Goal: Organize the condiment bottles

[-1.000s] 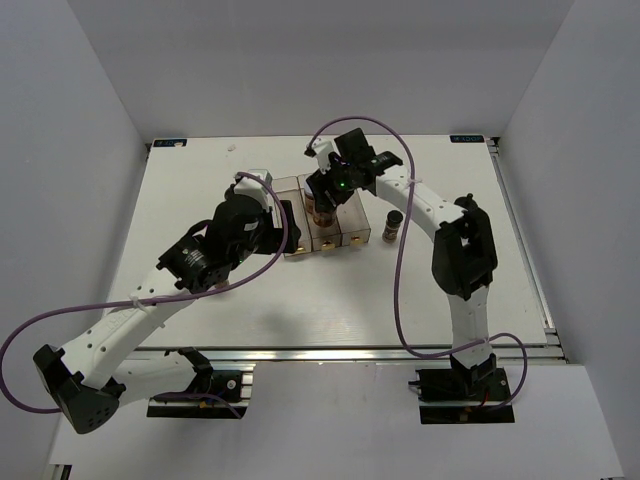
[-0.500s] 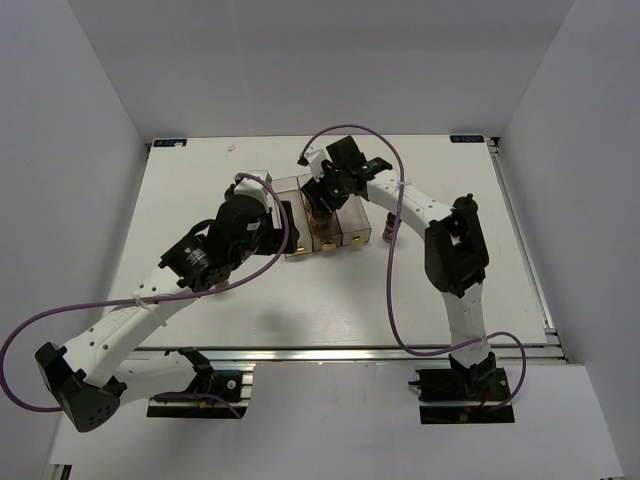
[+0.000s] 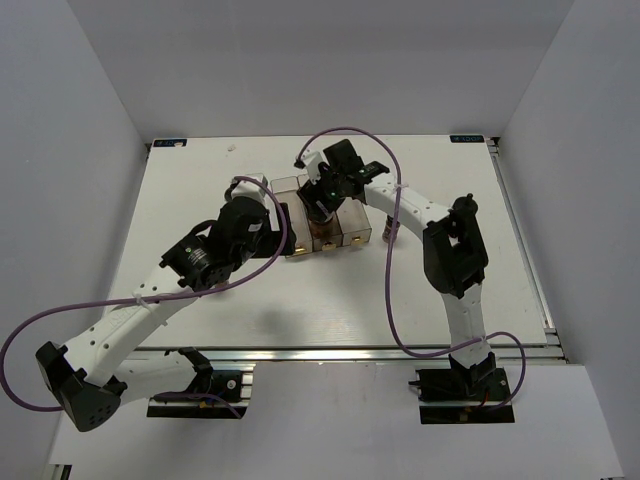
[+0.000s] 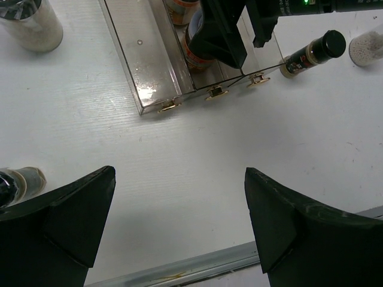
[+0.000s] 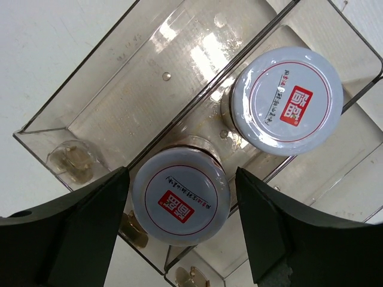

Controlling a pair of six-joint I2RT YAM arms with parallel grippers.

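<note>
- The right gripper (image 5: 181,185) hangs above the clear tray (image 5: 119,101), its fingers (image 5: 66,233) spread wide.
- A pale-lidded brown jar (image 5: 181,194) stands upright in the tray's middle compartment, directly between those fingers. One finger flanks each side of its lid, very close, and I cannot tell whether they touch it.
- A second pale-lidded jar (image 5: 287,101) stands just beside the first in the same compartment, clear of the fingers.
- The left gripper (image 4: 179,176) hovers over bare table near the tray's short end, fingers apart with nothing between them.
- A slim dark jar (image 4: 311,54) sits on the table outside the tray, near a white jar (image 4: 366,48).
- Another white jar (image 4: 30,24) stands apart on the tray's other side.
</note>
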